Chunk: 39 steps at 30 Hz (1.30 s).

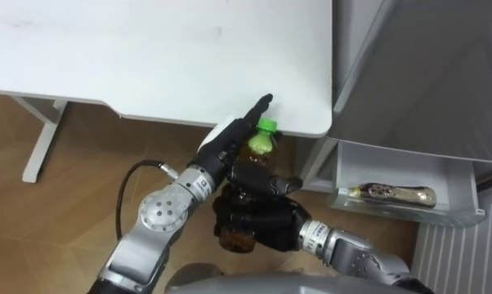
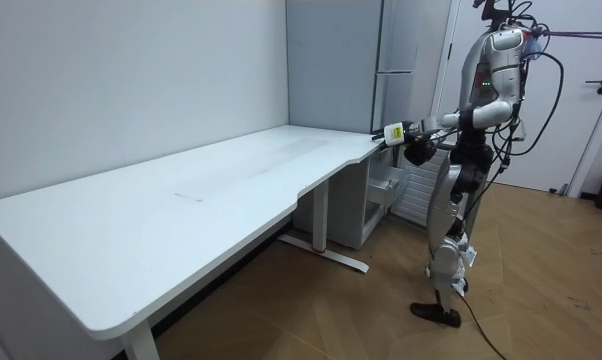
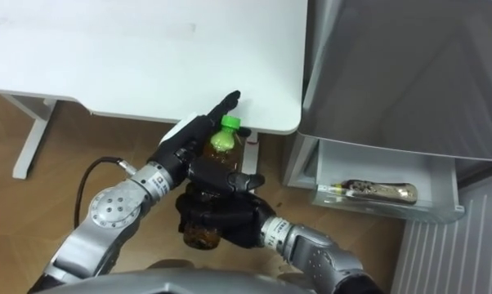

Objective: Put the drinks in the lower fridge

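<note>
Right hand (image 1: 262,219): fingers clamped round bottle (image 1: 260,151), bearing its weight.
Left hand (image 1: 224,145): fingers straight against bottle, probably steadying.
Lower fridge (image 1: 393,167): open, nearby.

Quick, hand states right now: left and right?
Left hand: open, straight fingers against the bottle.
Right hand: closed around the bottle.

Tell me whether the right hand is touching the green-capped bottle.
Touching. The left eye view shows the right hand with its dark fingers curled round the lower body of the bottle, with no gap between them.
</note>
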Available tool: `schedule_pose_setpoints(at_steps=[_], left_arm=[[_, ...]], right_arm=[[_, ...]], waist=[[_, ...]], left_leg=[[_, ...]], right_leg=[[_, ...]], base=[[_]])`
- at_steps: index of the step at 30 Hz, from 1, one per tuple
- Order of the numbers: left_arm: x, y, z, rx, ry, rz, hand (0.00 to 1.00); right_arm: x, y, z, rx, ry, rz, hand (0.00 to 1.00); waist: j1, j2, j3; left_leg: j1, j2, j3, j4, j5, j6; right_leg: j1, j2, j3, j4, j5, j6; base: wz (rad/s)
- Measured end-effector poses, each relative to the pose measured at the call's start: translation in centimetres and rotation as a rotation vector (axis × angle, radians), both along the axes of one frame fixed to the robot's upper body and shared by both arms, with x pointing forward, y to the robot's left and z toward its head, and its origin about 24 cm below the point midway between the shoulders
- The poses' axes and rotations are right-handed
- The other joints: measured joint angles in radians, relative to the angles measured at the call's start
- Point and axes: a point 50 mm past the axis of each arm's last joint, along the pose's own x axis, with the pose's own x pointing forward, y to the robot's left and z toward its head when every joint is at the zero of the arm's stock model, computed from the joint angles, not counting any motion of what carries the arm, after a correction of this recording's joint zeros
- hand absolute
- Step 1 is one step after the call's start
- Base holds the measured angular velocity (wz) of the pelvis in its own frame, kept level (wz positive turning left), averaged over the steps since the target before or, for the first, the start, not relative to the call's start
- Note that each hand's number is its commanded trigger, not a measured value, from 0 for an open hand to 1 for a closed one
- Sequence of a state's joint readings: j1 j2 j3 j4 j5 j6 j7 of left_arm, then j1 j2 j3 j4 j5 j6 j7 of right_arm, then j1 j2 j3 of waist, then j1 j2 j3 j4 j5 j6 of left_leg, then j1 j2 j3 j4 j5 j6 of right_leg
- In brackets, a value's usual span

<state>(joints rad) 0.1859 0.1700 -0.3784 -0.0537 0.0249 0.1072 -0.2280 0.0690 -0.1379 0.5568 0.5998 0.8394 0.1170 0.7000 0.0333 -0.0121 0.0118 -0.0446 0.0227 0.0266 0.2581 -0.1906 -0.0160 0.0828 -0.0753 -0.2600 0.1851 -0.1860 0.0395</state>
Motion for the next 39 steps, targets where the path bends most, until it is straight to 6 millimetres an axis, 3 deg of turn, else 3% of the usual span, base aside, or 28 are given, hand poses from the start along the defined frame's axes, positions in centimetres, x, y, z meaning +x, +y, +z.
schedule_pose_setpoints(at_steps=[10, 13, 17, 20, 27, 30, 39], left_arm=[[0.3, 0.4, 0.2, -0.037, 0.002, 0.064, 0.00], [0.8, 0.9, 0.9, -0.053, -0.031, 0.110, 0.00], [2.3, 3.1, 4.9, -0.090, -0.247, 0.270, 0.00], [2.8, 5.5, 6.7, -0.087, -0.377, 0.418, 0.00], [2.9, 8.8, 7.3, -0.057, -0.426, 0.634, 0.00], [2.7, 11.3, 7.9, -0.029, -0.464, 0.759, 0.00], [1.8, 14.8, 8.2, -0.021, -0.500, 1.043, 0.00]], right_arm=[[-0.1, -0.1, 0.0, 0.010, 0.016, -0.011, 1.00], [-0.6, -1.1, -0.4, -0.002, 0.037, -0.050, 1.00], [-0.1, -2.1, -0.3, -0.009, 0.033, -0.103, 1.00], [-0.1, -3.1, -0.5, -0.029, 0.032, -0.146, 1.00], [-0.5, -5.2, -0.7, -0.063, 0.037, -0.249, 1.00], [-1.2, -6.3, -1.0, -0.075, 0.056, -0.303, 1.00], [-2.2, -6.9, -1.3, -0.095, 0.082, -0.305, 1.00]], waist=[[0.009, 0.002, 0.0020], [0.031, 0.002, 0.0022], [0.054, 0.014, 0.0114], [0.058, 0.018, 0.0111], [0.084, 0.020, 0.0079], [0.110, 0.028, 0.0026], [0.157, 0.035, -0.0028]], left_leg=[[0.007, 0.001, 0.000, 0.010, 0.000, 0.000], [0.011, 0.002, 0.004, 0.010, 0.000, 0.000], [0.033, 0.002, 0.003, -0.005, 0.000, -0.001], [0.059, 0.001, 0.003, -0.023, 0.003, -0.004], [0.061, 0.002, 0.001, -0.022, 0.004, -0.006], [0.078, 0.003, 0.003, -0.026, 0.004, -0.006], [0.109, 0.001, 0.005, -0.039, 0.004, -0.006]], right_leg=[[0.006, 0.000, 0.001, 0.000, 0.000, -0.001], [0.008, 0.001, 0.007, 0.000, 0.001, -0.001], [0.027, 0.001, 0.005, -0.002, 0.001, -0.001], [0.048, 0.003, 0.005, -0.017, 0.001, -0.001], [0.051, 0.006, 0.005, -0.018, 0.001, -0.001], [0.062, 0.005, 0.009, -0.020, 0.001, -0.001], [0.094, 0.005, 0.005, -0.033, 0.001, -0.001]], base=[[0.00], [-0.04], [0.00], [0.00], [0.00], [-0.03], [0.00]])
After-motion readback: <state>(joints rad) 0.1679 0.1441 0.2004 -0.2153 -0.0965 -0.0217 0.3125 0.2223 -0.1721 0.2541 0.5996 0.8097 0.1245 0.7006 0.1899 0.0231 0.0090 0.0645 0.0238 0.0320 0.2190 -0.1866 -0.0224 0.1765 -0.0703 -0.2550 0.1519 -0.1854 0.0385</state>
